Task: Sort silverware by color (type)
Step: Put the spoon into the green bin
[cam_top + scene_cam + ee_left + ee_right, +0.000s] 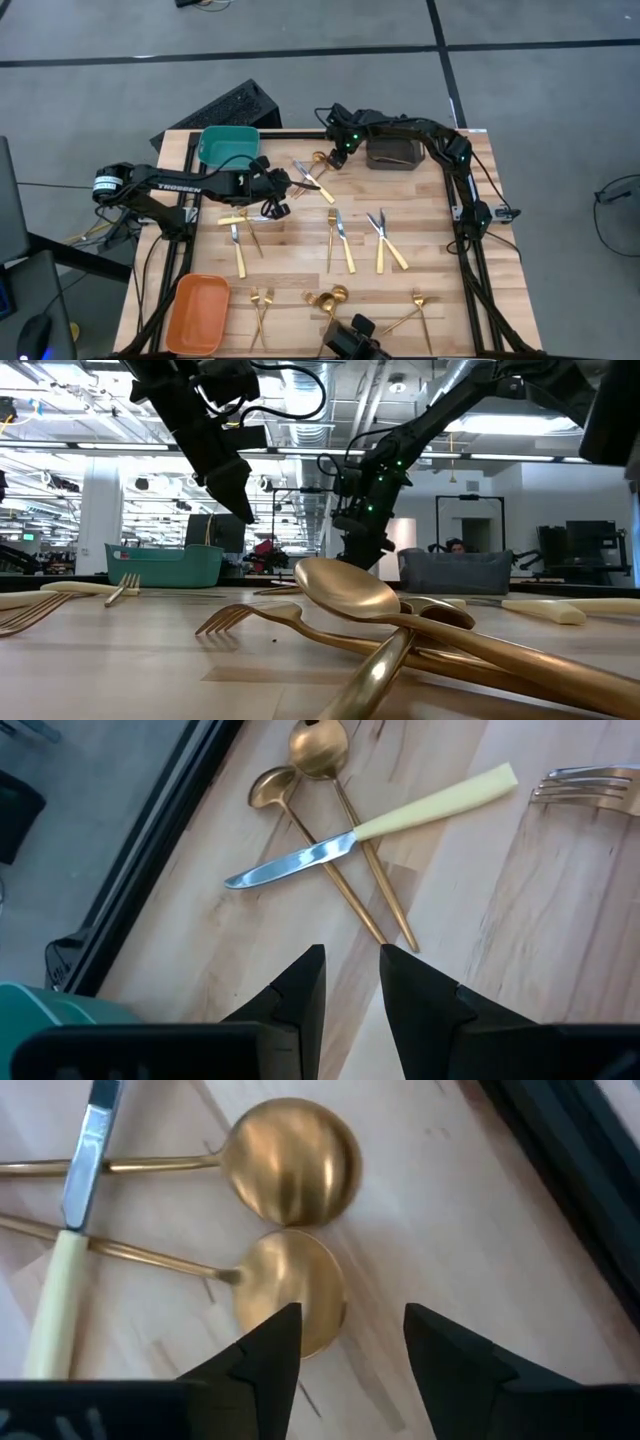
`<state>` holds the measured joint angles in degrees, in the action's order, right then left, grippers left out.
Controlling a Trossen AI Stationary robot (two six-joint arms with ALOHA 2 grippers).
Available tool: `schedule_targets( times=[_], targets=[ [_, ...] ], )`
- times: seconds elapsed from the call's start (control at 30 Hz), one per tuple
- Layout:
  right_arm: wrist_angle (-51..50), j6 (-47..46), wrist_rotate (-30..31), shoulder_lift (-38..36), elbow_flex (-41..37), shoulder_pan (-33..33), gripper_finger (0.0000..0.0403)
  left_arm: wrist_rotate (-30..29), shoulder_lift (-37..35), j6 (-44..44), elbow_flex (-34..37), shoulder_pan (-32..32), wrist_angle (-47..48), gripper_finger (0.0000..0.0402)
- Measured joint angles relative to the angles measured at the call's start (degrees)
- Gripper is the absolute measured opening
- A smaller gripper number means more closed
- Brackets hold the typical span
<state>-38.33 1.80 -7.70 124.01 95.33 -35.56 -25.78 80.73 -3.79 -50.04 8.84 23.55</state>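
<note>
Wooden tabletop (300,265) is showing silverware (338,238) lying scattered from above, sorting barely begun. Left wrist: left tool (352,982), fingers slightly apart, is hovering empty. Right wrist: right tool (352,1338) is gaping over two spoons (290,1165).

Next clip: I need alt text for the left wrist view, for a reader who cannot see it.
A knife with a silver blade and pale handle lies across the handles of two gold spoons on the wooden table. The left pincer hangs over the handle ends, its fingers narrowly apart and holding nothing. A fork and a teal bin show at the edges.
</note>
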Motion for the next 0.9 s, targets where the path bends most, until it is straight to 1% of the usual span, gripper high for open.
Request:
schedule_targets(
  times=[0.17,0.27,0.37,0.47,0.57,0.67,0.73,0.83,0.9],
  targets=[
    [-0.9,0.1,-1.6,0.1,0.0,0.5,0.0188,0.1,0.0,0.0,0.0,0.0,-0.1,0.0087],
    [-0.7,0.6,-2.0,1.9,0.1,1.5,0.0171,1.1,0.0,-0.1,0.0,0.0,-0.1,0.0087],
    [-0.5,0.0,-4.1,1.9,0.0,1.3,0.0149,1.5,0.0,-0.2,0.0,0.0,-0.2,0.0087],
    [0.3,0.0,-3.5,1.8,0.1,1.3,0.012,1.5,0.0,-0.2,0.0,0.0,-0.2,0.0087],
    [-0.7,0.1,-3.6,2.0,0.0,1.0,0.0082,1.5,0.0,-0.1,0.0,0.0,-0.2,0.0087],
    [-1.5,0.3,-5.4,1.9,0.0,0.9,0.0038,1.5,0.0,-0.1,0.0,0.0,-0.3,0.0087],
    [-2.8,0.3,-5.8,1.9,0.1,0.9,0.0017,1.5,0.0,0.0,0.0,0.0,-0.3,0.0087],
    [-4.5,0.6,-5.9,1.8,0.1,0.9,0.0015,1.5,0.0,0.0,0.0,0.0,-0.3,0.0087],
    [-5.1,-0.1,-6.0,1.8,0.1,0.9,0.0034,1.5,0.0,0.0,0.0,0.0,-0.3,0.0087]
  ],
)
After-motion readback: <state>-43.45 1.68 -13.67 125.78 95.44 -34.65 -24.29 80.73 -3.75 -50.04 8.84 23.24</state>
